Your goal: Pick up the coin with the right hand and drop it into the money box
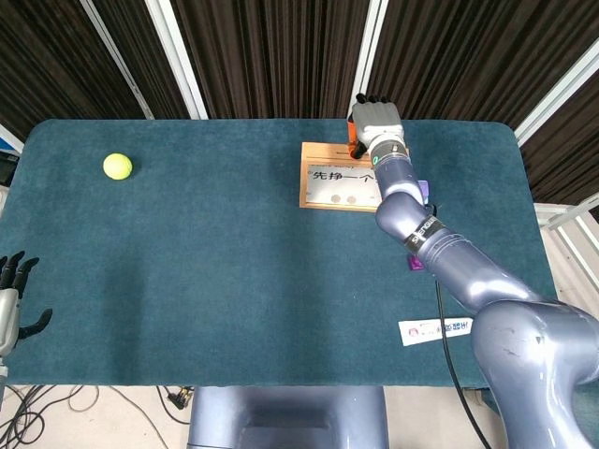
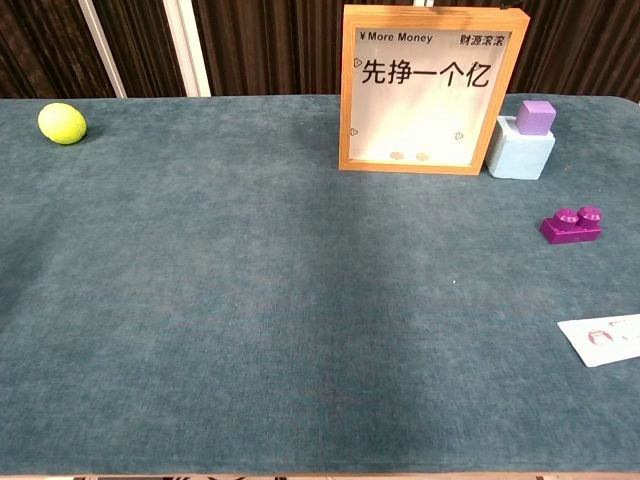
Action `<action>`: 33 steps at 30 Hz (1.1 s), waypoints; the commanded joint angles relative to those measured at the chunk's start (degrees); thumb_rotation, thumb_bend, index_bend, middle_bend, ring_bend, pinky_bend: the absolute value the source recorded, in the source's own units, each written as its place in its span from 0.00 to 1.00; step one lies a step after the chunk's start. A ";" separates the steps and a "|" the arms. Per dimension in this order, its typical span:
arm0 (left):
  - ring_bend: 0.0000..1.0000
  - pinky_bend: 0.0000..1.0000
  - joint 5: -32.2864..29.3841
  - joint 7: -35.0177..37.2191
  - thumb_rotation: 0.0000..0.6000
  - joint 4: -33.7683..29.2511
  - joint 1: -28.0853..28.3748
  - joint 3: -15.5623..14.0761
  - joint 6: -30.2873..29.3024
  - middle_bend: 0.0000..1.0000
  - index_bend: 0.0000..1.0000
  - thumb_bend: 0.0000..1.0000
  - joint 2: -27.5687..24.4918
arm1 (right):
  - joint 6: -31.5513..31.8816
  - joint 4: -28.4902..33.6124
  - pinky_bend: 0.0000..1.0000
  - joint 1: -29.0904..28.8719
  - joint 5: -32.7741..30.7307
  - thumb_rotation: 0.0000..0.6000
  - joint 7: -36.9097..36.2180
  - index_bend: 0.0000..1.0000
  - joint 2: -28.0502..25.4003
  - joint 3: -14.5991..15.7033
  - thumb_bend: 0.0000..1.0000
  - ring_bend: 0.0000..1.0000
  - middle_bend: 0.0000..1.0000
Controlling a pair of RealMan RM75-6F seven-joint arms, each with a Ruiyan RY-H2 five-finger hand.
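On the near tabletop (image 2: 250, 330) no loose coin shows. Further back, two coins (image 2: 409, 156) lie inside the money box (image 2: 430, 90) — the right hand (image 1: 375, 126) hovers over its top edge; whether the orange thing it holds is a coin I cannot tell, and no drop shows yet.

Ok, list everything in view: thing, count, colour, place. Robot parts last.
money box: one, wooden frame with clear front, far side of table right of centre.
coins in box: two, brownish, at its bottom.
tennis ball: one, yellow-green, far left.
block stack: one, purple on light blue, right of the box.
purple brick: one, right side.
tube: one, white, near right edge.
table: one, teal cloth.
left hand: one, black and grey, at the near left edge, holding nothing.
right hand: one, grey, above the box top; holding an orange thing.
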State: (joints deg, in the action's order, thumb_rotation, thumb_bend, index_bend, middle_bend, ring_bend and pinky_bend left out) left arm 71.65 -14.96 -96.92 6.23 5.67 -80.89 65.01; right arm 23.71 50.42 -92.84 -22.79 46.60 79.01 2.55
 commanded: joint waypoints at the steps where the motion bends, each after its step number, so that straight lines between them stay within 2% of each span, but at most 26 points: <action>1: 0.00 0.00 -0.10 -0.03 1.00 -0.03 0.01 -0.02 0.05 0.03 0.14 0.25 -0.04 | -0.31 -0.61 0.00 -0.63 -1.78 1.00 1.04 0.68 0.63 0.78 0.51 0.00 0.05; 14: 0.00 0.00 0.20 -0.23 1.00 -0.27 0.13 -0.35 0.01 0.03 0.15 0.25 -0.07 | 0.28 1.70 0.00 -3.34 -11.54 1.00 7.17 0.65 -0.57 3.66 0.51 0.00 0.04; 33: 0.00 0.00 -0.40 -0.25 1.00 -0.62 0.27 -0.36 0.31 0.03 0.15 0.25 -0.38 | 2.40 1.42 0.00 -2.61 -16.91 1.00 14.47 0.64 -1.15 0.46 0.51 0.00 0.03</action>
State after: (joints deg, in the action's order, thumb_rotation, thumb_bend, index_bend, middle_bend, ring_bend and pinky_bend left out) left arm 71.26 -15.20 -97.54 6.50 5.30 -80.58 64.63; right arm 25.93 51.85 -95.57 -39.55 60.81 77.86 3.27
